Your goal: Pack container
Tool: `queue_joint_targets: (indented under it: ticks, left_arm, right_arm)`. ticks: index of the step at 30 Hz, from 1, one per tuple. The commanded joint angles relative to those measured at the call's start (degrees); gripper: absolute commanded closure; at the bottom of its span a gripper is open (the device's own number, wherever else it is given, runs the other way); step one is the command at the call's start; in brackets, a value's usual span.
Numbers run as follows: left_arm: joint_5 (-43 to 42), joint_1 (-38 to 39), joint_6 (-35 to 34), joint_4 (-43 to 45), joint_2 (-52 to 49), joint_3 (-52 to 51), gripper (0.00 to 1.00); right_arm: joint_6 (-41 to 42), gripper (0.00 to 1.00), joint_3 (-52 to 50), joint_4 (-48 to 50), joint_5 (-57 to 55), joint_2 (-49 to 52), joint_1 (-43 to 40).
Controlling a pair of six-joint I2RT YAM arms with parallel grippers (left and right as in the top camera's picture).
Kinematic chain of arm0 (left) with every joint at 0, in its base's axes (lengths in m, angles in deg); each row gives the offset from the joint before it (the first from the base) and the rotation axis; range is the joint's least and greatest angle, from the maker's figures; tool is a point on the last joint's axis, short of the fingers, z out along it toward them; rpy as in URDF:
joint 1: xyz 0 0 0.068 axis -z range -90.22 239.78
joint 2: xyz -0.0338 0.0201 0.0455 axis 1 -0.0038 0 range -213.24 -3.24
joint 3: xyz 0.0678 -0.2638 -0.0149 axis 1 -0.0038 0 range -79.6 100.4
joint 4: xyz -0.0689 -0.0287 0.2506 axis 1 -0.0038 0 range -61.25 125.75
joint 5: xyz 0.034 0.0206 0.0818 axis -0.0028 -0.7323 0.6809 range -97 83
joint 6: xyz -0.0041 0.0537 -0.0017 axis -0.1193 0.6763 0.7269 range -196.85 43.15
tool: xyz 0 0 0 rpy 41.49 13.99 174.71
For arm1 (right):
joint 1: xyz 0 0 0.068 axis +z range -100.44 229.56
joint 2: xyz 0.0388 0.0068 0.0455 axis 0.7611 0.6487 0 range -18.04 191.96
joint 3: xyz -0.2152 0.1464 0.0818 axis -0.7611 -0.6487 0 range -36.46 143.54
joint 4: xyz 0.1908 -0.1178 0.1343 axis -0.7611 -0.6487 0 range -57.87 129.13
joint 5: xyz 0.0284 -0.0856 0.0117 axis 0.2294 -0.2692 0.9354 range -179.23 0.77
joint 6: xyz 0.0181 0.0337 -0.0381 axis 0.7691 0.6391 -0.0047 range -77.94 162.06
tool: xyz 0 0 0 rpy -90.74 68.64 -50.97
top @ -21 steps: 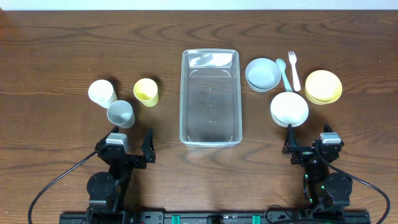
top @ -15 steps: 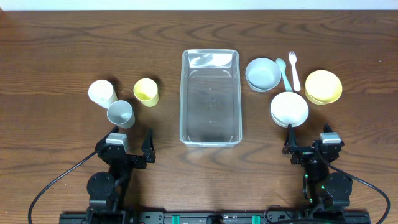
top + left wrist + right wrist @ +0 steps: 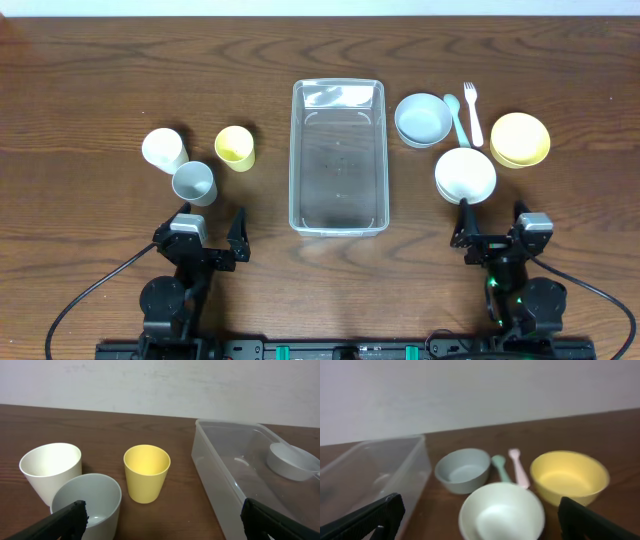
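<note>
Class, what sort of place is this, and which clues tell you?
Probably a robot lab bench, not a kitchen: a left arm and right arm sit at the edge of a wooden table, a plain wall stands behind, and cups and bowls flank an empty clear tub.

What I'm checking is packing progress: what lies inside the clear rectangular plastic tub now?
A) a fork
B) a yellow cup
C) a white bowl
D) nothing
D: the clear rectangular plastic tub shows only bare floor; the yellow plastic cup and white round bowl stand outside it.
</note>
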Motion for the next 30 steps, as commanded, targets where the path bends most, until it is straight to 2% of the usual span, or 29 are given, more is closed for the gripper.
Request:
queue_joint_targets:
  ticks: [1, 4, 8, 15, 19, 24, 27, 30]
  left_arm:
    - [0.4, -0.1, 0.7, -0.4, 0.3, -1.7, 0.02]
    - [0.4, -0.1, 0.8, -0.4, 0.3, -1.7, 0.02]
    - [0.4, -0.1, 0.8, -0.4, 0.3, -1.7, 0.02]
    - [0.4, -0.1, 0.8, -0.4, 0.3, -1.7, 0.02]
    - [0.4, -0.1, 0.8, -0.4, 0.3, -1.7, 0.02]
    - [0.4, -0.1, 0.8, -0.4, 0.3, -1.7, 0.02]
    - [0.4, -0.1, 0.7, -0.4, 0.3, -1.7, 0.02]
    - [0.4, -0.1, 0.8, -0.4, 0.3, -1.7, 0.02]
  right_arm:
    - [3.0, 0.01, 3.0, -3.6, 3.1, 0.5, 0.6]
    - [3.1, 0.01, 9.0, -10.1, 1.0, 4.4, 0.4]
    - [4.2, 0.01, 22.0, -19.6, -3.4, 16.7, -0.4]
    - [3.3, 0.01, 54.2, -41.7, -1.7, 51.3, -3.4]
    - [3.2, 0.01, 65.6, -49.0, 0.7, 65.9, -3.4]
    - [0.7, 0.01, 68.2, -50.7, 8.2, 77.8, -3.4]
    - [-1.8, 0.03, 68.2, -52.1, 8.9, 83.3, -3.3]
    - [8.4, 0.05, 68.1, -53.5, 5.7, 87.8, -3.8]
